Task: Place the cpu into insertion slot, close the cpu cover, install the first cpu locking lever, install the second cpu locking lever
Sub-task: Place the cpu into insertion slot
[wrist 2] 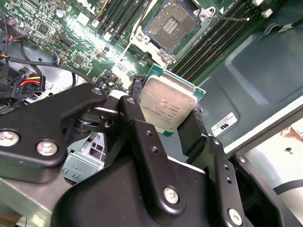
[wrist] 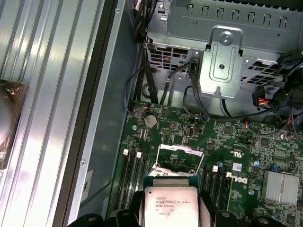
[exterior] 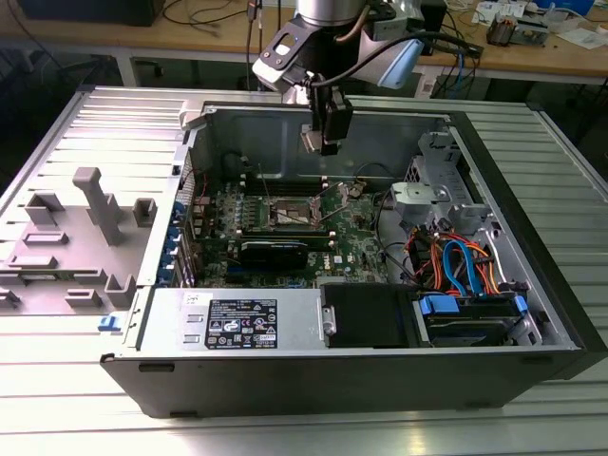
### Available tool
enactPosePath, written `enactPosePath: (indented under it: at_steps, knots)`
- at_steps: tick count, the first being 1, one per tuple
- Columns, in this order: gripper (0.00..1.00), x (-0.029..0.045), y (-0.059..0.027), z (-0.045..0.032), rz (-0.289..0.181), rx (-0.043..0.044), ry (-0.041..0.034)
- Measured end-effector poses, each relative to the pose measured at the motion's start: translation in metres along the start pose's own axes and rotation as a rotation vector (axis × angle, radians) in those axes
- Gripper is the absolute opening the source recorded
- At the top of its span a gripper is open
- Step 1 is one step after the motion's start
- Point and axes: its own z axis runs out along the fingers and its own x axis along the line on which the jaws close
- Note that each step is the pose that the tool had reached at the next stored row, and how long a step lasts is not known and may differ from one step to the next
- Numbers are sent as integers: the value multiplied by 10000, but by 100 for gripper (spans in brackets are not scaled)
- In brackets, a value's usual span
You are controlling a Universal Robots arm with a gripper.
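While the gripper (exterior: 328, 131) hangs over the open computer case (exterior: 313, 389), I read its black fingers (wrist 2: 191, 132) as clenched on two opposite edges of the cpu (wrist 2: 169, 101). The chip's silver-grey top is turned toward both wrist cameras, and a green edge shows around it.

The insertion slot (wrist 2: 173, 23) is my landmark. It lies bare on the motherboard (exterior: 351, 237), its dark pin field exposed inside the silver frame. In the exterior view the gripper is well above the slot and a little toward the exterior view's right of it. The chip is therefore airborne, apart from the slot and touching nothing but the fingers.

In the first wrist view the cpu cover (wrist: 181, 149) appears swung up off the slot, just beyond the chip, though I cannot tell its exact angle.

I judge the critical relation to be this: the slot lies below and ahead of the held chip. In the second wrist view their square outlines do not look parallel.
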Motion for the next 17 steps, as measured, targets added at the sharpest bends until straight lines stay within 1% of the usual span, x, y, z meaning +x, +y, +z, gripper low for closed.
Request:
enactPosePath:
  at_steps: [13,15,17]
  knots:
    - [55,0,0,1,24,0,-2]
    - [55,0,0,5,144,-4,-10]
    - [55,0,-1,13,595,-10,-47]
